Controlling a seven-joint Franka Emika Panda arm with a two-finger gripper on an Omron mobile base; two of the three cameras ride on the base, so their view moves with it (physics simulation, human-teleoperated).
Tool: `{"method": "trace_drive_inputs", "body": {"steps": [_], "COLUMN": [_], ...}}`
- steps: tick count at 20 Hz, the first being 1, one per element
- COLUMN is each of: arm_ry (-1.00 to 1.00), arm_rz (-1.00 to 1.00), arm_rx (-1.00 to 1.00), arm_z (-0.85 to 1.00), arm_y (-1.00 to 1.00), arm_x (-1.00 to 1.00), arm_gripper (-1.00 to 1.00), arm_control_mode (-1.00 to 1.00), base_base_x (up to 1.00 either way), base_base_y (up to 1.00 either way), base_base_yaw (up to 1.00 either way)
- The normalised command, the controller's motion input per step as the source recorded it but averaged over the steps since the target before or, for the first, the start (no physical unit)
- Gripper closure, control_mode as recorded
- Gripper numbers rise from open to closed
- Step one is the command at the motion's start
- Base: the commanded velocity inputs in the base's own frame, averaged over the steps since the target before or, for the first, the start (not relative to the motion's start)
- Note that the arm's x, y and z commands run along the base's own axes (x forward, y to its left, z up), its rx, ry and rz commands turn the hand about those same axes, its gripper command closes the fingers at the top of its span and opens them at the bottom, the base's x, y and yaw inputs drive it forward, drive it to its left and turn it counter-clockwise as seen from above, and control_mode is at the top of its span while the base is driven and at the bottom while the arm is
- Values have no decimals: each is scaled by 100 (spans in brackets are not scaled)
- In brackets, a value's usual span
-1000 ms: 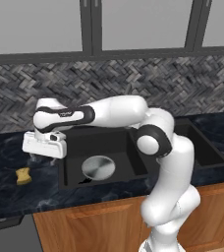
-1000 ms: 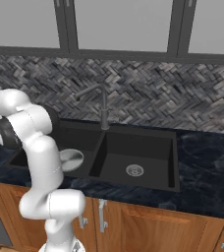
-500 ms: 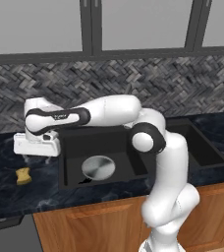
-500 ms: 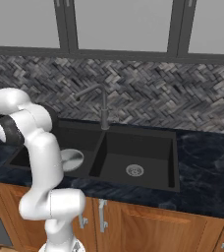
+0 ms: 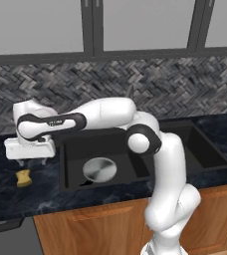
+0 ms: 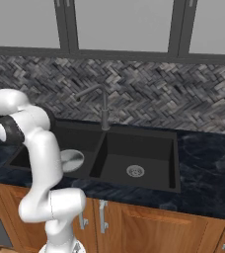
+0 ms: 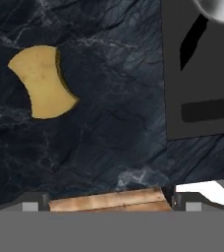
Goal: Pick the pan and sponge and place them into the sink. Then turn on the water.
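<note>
Pan [image 5: 99, 169] sits flat in the left basin of the sink [image 5: 70, 184] — sponge is the step in hand, by the look of it. Sponge [image 5: 23, 178] lies on the dark marble countertop [image 5: 16, 199], left of the sink rim, well apart from the pan. Your claw [image 5: 30, 160] hangs just above and slightly behind it, released, nothing between the tips.

In the hand view the sponge [image 7: 42, 81] sits off to the upper left, not centred. Shift toward it before you descend, and line the tips across the 2 pinched-in sides so they seat in the waist.

Nearby: the faucet [image 6: 103, 106] stands behind the divider, no water running. Nothing lies between claw and sponge; mind the basin edge close on the sink side.
</note>
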Motion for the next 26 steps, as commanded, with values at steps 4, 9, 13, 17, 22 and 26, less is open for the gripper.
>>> {"method": "trace_drive_inputs", "body": {"steps": [4, 9, 13, 17, 22, 26], "arm_ry": [-9, -7, -3, -3, -3, -3], "arm_rz": [15, 9, 2, 2, 3, 6], "arm_rx": [0, 0, 3, 5, 4, 2], "arm_z": [-7, -9, -16, -12, -12, -16], "arm_y": [8, 10, 9, 3, 0, 2], "arm_x": [7, 8, 9, 8, 11, 14], "arm_gripper": [-100, -100, -100, -100, -100, -100], "arm_control_mode": [-100, -100, -100, -100, -100, -100], "base_base_x": [0, 0, 0, 0, 0, 0], "base_base_y": [0, 0, 0, 0, 0, 0], "base_base_yaw": [0, 0, 0, 0, 0, 0]}}
